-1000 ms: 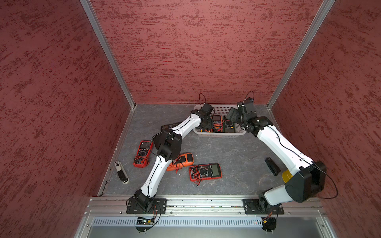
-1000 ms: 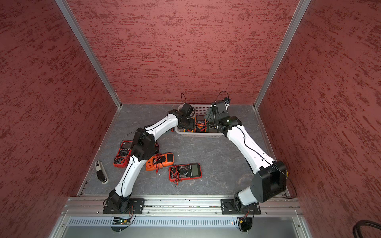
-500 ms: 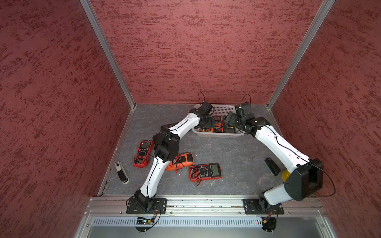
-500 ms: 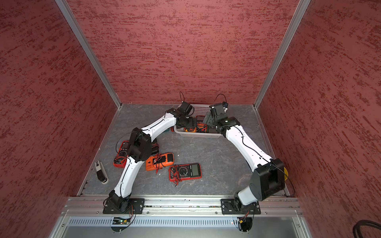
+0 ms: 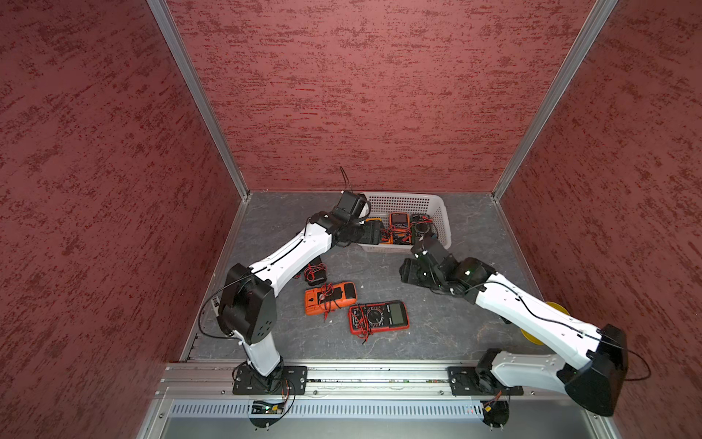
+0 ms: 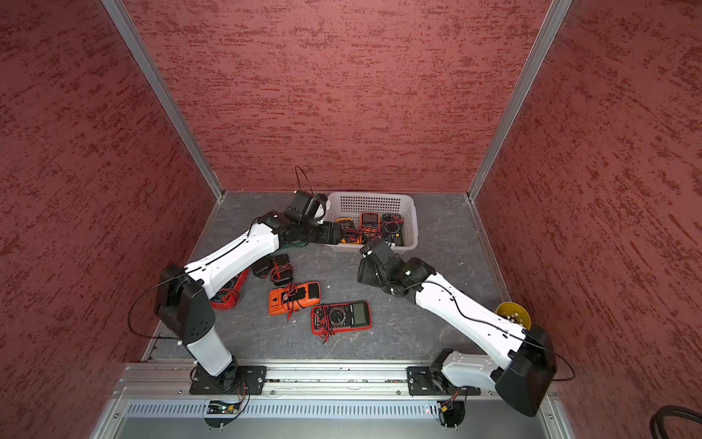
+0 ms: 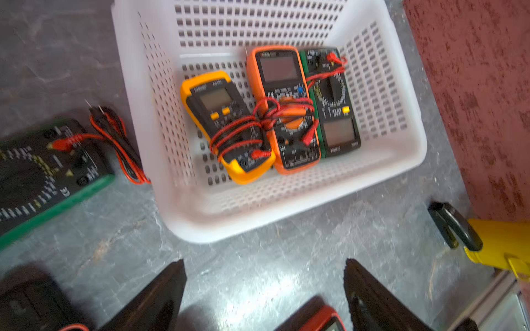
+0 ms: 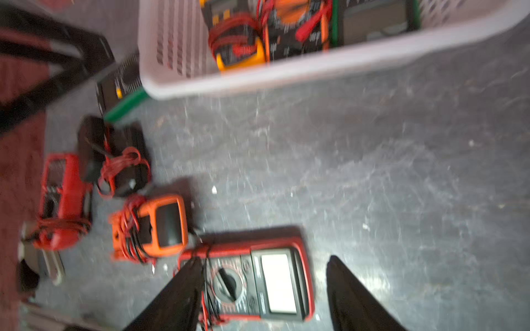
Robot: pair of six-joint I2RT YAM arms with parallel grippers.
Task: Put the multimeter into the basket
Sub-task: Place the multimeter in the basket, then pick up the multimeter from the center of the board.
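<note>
- The right fingers (image 8: 177, 295) are spread and empty. In the lower middle of the right wrist view they hover over the red-edged multimeter (image 5: 379, 317). In both top views they hang near it without touching.
- The left fingers (image 7: 160, 298) are also spread and hold nothing. They sit by the left end of the basket (image 5: 402, 203), upper middle in a top view.
- The red-edged multimeter lies flat and face up on the worktop (image 5: 437, 304), lower middle of the frame. It is just right of an orange multimeter (image 5: 329, 298) and well apart from the basket, which already holds three meters.
- Its long axis runs left to right across the top views, the right end slightly higher. The screen end points frame-right; the dial and bundled leads point frame-left.
- The step in hand is probably the reach for this meter. In the wrist view the fingers line up along its length. A wrist turn would let them close across the narrow sides near the middle, which should hold better.
- The fingers should stay clear of the lead bundle, which could make the grip slip.
</note>
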